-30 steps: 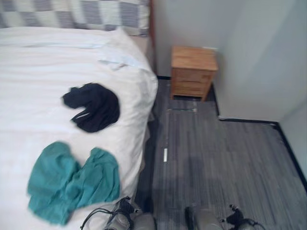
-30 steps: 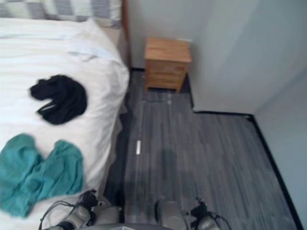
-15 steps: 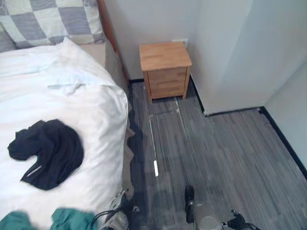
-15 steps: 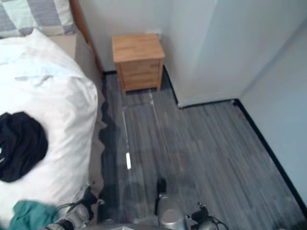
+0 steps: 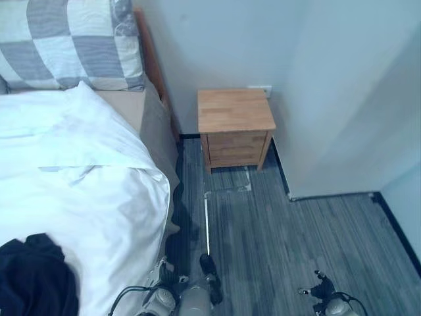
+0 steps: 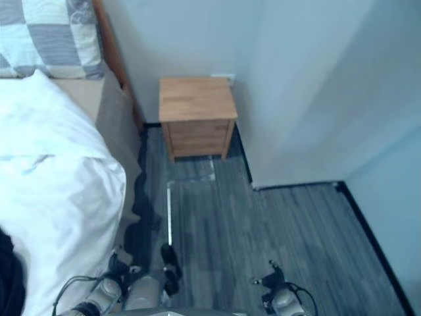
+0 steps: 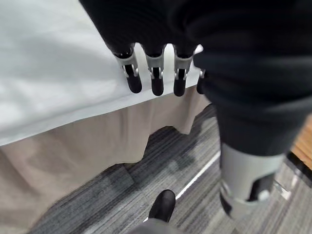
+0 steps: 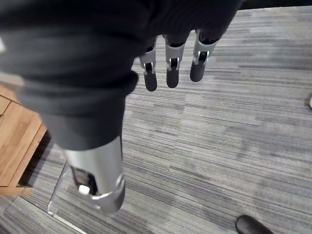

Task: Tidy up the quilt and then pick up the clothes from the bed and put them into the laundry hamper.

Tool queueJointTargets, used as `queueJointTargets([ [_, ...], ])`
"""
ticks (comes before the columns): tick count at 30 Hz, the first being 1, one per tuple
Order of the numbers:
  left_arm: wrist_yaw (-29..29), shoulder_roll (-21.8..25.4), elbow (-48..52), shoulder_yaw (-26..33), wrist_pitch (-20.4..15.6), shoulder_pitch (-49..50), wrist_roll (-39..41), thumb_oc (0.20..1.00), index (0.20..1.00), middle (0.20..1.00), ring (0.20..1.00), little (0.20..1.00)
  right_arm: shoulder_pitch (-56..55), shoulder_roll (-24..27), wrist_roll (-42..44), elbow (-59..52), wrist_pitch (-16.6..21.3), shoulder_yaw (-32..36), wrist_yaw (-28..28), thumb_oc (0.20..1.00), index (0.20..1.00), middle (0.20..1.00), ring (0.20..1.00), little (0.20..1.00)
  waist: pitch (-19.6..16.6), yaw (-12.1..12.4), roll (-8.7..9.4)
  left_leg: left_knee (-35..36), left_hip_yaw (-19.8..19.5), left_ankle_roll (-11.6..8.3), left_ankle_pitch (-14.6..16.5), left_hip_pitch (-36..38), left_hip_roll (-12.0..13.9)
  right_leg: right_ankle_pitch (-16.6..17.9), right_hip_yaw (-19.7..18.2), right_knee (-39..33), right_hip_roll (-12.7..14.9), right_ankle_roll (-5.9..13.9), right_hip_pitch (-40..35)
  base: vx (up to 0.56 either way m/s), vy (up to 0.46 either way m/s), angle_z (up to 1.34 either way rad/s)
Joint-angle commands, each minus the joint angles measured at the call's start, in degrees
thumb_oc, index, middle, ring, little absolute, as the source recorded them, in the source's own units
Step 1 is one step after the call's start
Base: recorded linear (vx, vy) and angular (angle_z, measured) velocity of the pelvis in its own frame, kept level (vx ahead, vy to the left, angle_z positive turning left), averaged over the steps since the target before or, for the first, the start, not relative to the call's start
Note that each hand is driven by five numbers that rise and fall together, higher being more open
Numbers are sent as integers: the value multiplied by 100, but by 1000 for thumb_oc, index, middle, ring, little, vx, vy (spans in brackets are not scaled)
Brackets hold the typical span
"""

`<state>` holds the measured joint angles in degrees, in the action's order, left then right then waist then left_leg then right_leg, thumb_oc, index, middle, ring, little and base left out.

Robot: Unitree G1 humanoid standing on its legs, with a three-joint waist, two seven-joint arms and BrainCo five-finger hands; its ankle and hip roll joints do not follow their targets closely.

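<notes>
Nearby, left hand [image 7: 161, 73] hanging relaxed, holding nothing, beside white quilt [image 5: 79, 197]; right hand [image 8: 170, 63] hanging likewise over grey floor [image 5: 296, 243]. Black garment [image 5: 33, 280] lying near-left on quilt. Checked pillow [image 5: 66, 43], wooden nightstand [image 5: 235, 125] sitting far.

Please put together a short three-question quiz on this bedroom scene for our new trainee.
1. True or false: the left hand is shut on the white quilt.
2. What stands on the floor against the wall, beside the head of the bed?
A. a laundry hamper
B. a wooden nightstand
C. a chair
3. Fill in: the garment at the lower left of the left eye view, lying on the quilt, is ____ in colour.

Key
1. False: its fingers hang straight beside the quilt edge, holding nothing. The right hand is equally open, over the grey floor.
2. B, the wooden nightstand.
3. Dark: the dark garment.
</notes>
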<state>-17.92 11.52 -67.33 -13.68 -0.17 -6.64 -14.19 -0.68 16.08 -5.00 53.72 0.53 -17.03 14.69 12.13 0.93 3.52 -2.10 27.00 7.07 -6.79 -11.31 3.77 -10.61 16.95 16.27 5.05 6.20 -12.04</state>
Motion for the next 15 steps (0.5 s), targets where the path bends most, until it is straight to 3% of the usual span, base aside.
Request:
queueJointTargets([
  [1,-114,262,296,-142,72,0,-120,1000,1000,1000,1000,1000,341,381,-298,-1331,199,357,122,1000,1000,1000,1000,1000,296,136,-181,196,-281,-633,411,856,6,1630,-600,2073,608,793,1362,451,76,83],
  [2,-139,308,370,-92,68,-7,-80,1000,1000,1000,1000,1000,334,470,-301,-1764,256,396,152,1000,1000,1000,1000,1000,352,69,-226,319,-505,-619,472,1072,-33,1453,-744,2373,581,738,1684,614,-72,151],
  [3,-209,343,482,-46,21,-12,-2,1000,1000,1000,1000,1000,349,734,-422,-2621,369,473,174,1000,1000,1000,1000,1000,383,1,-229,432,-1002,-641,562,1332,-146,1171,-902,2046,535,603,2022,456,-110,130],
  [4,-209,340,482,-47,22,-12,-2,1000,1000,1000,1000,1000,343,737,-424,-2633,362,477,171,1000,1000,1000,1000,1000,374,-8,-250,428,-1015,-647,551,1314,-122,1199,-878,2012,513,591,2016,613,-279,161],
  [5,-235,335,521,-72,-50,-28,-11,1000,1000,1000,1000,1000,381,1058,-607,-3428,487,684,258,1000,1000,1000,1000,1000,366,-115,-172,472,-1477,-729,733,1522,-261,925,-1125,1124,431,508,2168,485,-277,162],
  [6,-242,331,506,-87,-77,-43,-38,1000,1000,1000,1000,1000,434,1213,-721,-3723,517,802,330,1000,1000,1000,1000,1000,344,-184,-129,459,-1751,-781,868,1621,-331,878,-1329,375,375,480,2229,689,-362,279],
  [7,-241,323,483,-104,-101,-52,-83,1000,1000,1000,1000,1000,485,1370,-794,-3983,529,959,438,1000,1000,1000,1000,1000,324,-286,-87,413,-2085,-833,1038,1741,-412,946,-1701,-444,309,495,2261,380,-193,263],
  [8,-241,320,481,-105,-101,-55,-84,1000,1000,1000,1000,1000,479,1373,-795,-3994,523,964,435,1000,1000,1000,1000,1000,326,-305,-94,402,-2105,-832,1030,1728,-407,988,-1675,-508,311,495,2228,524,-278,236],
  [9,-253,270,387,-46,-123,-63,-56,1000,1000,1000,1000,1000,537,1582,-870,-4301,520,1231,574,1000,1000,1000,1000,1000,319,-386,-70,342,-2740,-896,1276,1850,-446,1257,-2403,-1428,419,694,2329,316,-191,149],
  [10,-254,267,384,-46,-124,-68,-56,1000,1000,1000,1000,1000,535,1585,-870,-4308,517,1236,571,1000,1000,1000,1000,1000,314,-401,-64,339,-2755,-896,1256,1828,-457,1290,-2391,-1461,436,695,2326,514,-304,205],
  [12,-189,288,193,75,-117,122,-13,1000,1000,1000,1000,1000,709,2019,-1197,-4580,432,1351,575,1000,1000,1000,1000,1000,266,-360,-81,318,-3699,-1054,1576,2175,-255,1618,-3023,-1799,667,880,2572,521,-426,231],
  [13,-189,286,195,79,-116,121,-13,1000,1000,1000,1000,1000,714,2022,-1197,-4579,433,1348,575,1000,1000,1000,1000,1000,268,-393,-71,322,-3731,-1060,1551,2160,-266,1632,-3001,-1801,689,880,2572,496,-615,212],
  [14,-153,408,128,41,-127,209,-36,1000,1000,1000,1000,1000,975,2321,-1317,-4627,422,1313,532,1000,1000,1000,1000,1000,220,-233,81,192,-4156,-1194,1704,2193,-204,1676,-3003,-1803,797,880,2404,163,-302,183],
  [15,-152,409,130,45,-128,209,-35,1000,1000,1000,1000,1000,999,2322,-1314,-4599,432,1299,539,1000,1000,1000,1000,1000,231,-281,77,163,-4202,-1192,1721,2185,-205,1667,-2952,-1824,815,880,2362,332,-638,236],
])
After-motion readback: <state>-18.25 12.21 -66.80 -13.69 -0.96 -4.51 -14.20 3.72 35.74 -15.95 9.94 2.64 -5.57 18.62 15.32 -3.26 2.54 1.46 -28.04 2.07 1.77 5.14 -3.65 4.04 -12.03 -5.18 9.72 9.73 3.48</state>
